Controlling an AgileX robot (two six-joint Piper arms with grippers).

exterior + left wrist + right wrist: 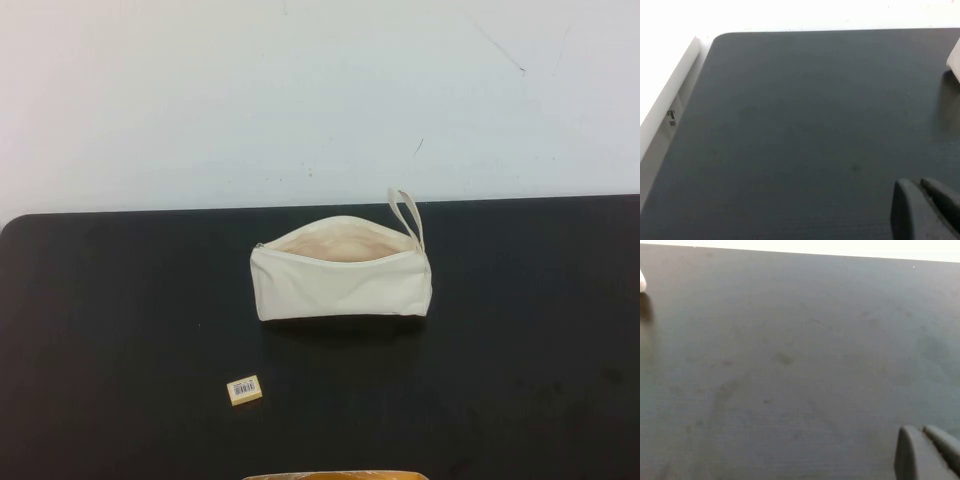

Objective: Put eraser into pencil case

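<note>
The pencil case is a cream-white zip pouch lying mid-table, its zip open and pale lining showing, with a loop strap at its right end. A corner of it shows in the left wrist view. The eraser is a tiny tan block with a barcode label, lying on the table in front of the pouch and to its left. Neither arm shows in the high view. My left gripper hangs over bare table, fingers together and empty. My right gripper also hangs over bare table, fingers together and empty.
The black table ends at a white wall behind. A tan-edged object peeks in at the near edge. In the left wrist view the table's edge and a white ledge show.
</note>
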